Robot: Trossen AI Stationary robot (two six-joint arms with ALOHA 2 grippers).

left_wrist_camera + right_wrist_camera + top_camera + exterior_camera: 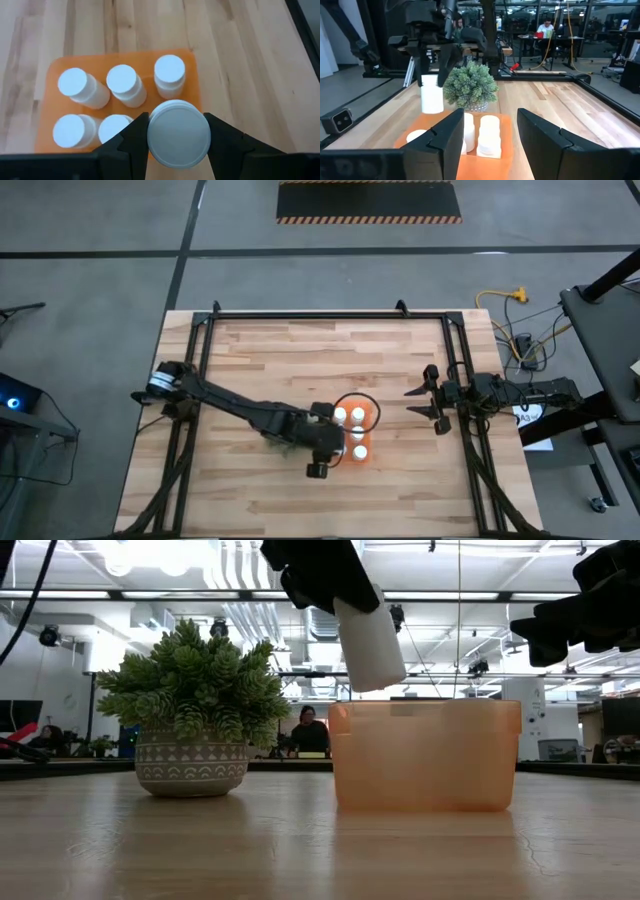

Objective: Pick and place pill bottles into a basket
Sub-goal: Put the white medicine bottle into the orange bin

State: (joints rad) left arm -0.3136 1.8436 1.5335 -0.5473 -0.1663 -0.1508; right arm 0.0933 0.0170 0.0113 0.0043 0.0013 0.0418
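Observation:
The orange basket (55,70) stands on the wooden table with several white pill bottles (124,82) upright in it. It also shows in the high view (373,420) and the low view (425,755). My left gripper (177,127) is shut on one more white bottle (372,645) above the basket's near corner. My right gripper (487,137) is open and empty. It hangs to the right of the basket (425,402) and points at it. My left gripper pinches the bottle between its two fingers (132,137), one on each side of its upper part just under the cap (179,132). The fingers come from above, pointing down. The bottle hangs below them, slightly tilted and clear above the basket's rim.
A green bushy plant in a patterned pot (195,715) stands on the table left of the basket in the low view, close to my left arm. Black frame rails (455,380) run along the table's sides. A person (310,730) sits far behind the table.

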